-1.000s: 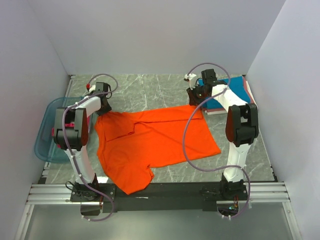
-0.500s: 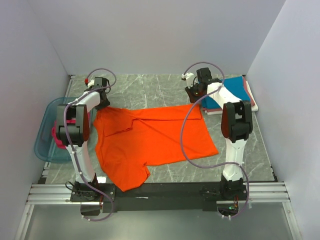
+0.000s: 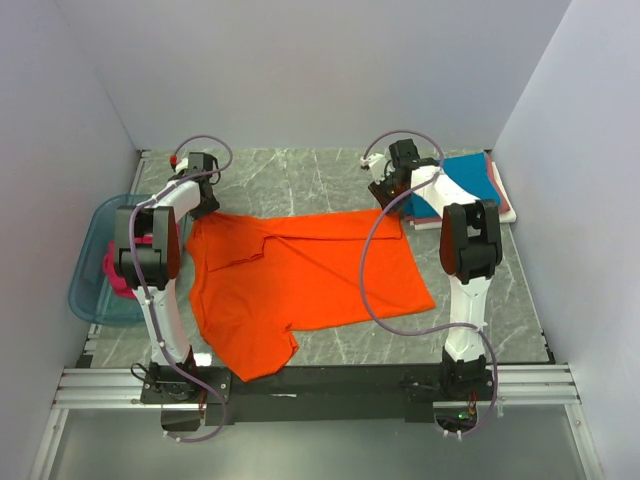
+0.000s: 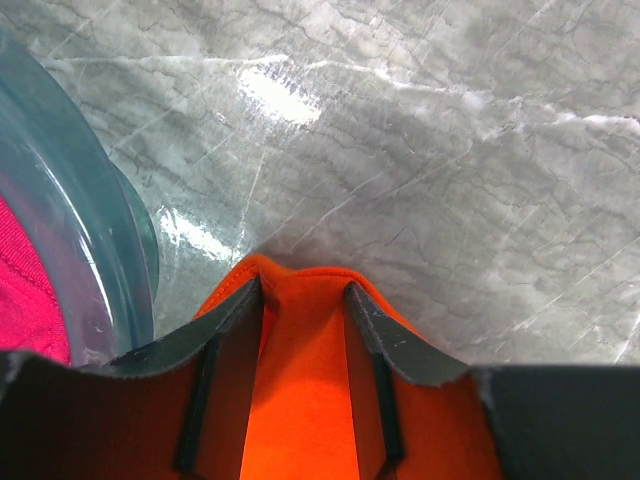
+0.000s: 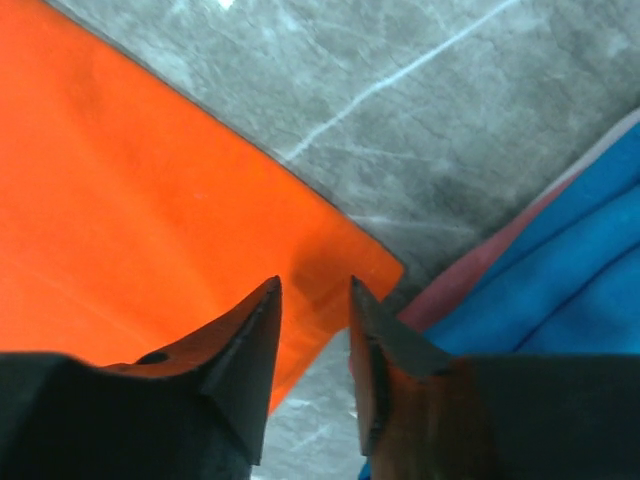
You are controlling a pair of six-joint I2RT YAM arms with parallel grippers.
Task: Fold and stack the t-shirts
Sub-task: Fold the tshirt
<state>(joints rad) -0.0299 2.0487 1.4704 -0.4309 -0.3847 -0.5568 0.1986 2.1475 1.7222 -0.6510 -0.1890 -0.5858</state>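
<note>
At left, beside the tub [image 3: 88, 285], the left claw [image 4: 303, 288] stayed pinched on a corner of the orange t-shirt [image 3: 300, 270], now spread flatter across the surface [image 3: 300, 175]. The right claw [image 5: 313, 283] had parted slightly, letting go of its corner beside the folded blue t-shirt [image 5: 560, 270].

Left arm [image 3: 148, 262]: extended toward far left, wrist pitched down. Left gripper [image 4: 305, 290]: jaws partly closed, pinching fold of orange t-shirt [image 4: 300, 400]. Right arm [image 3: 470, 245]: extended toward far right, wrist low. Right gripper [image 5: 314, 286]: jaws narrowly parted, tips pointing down.
</note>
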